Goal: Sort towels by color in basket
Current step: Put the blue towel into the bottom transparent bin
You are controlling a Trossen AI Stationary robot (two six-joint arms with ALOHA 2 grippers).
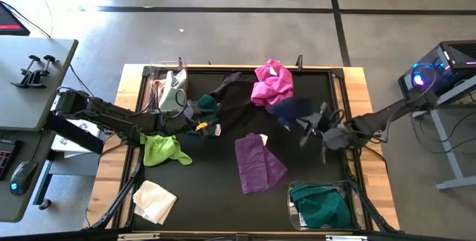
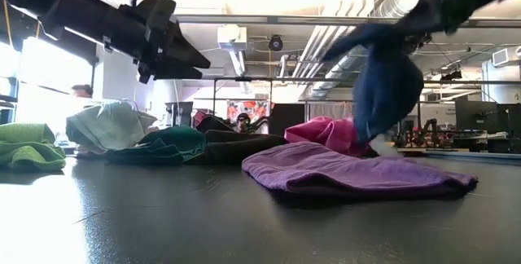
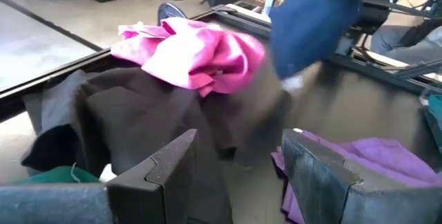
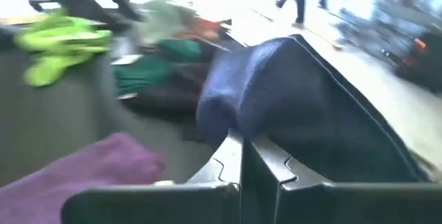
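Clamped together, my right gripper's fingers lift a soft navy-blue cloth above the bench's right side. Left gripper, fingers apart, hovers mid-bench. Only dark green towels sit in the clear near-right basket; magenta, purple, lime remain loose.

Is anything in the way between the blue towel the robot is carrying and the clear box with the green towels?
Nothing visible blocks it. The right claw is shut on the blue towel, lifted above the table. The purple towel lies flat to one side of the path to the clear box.
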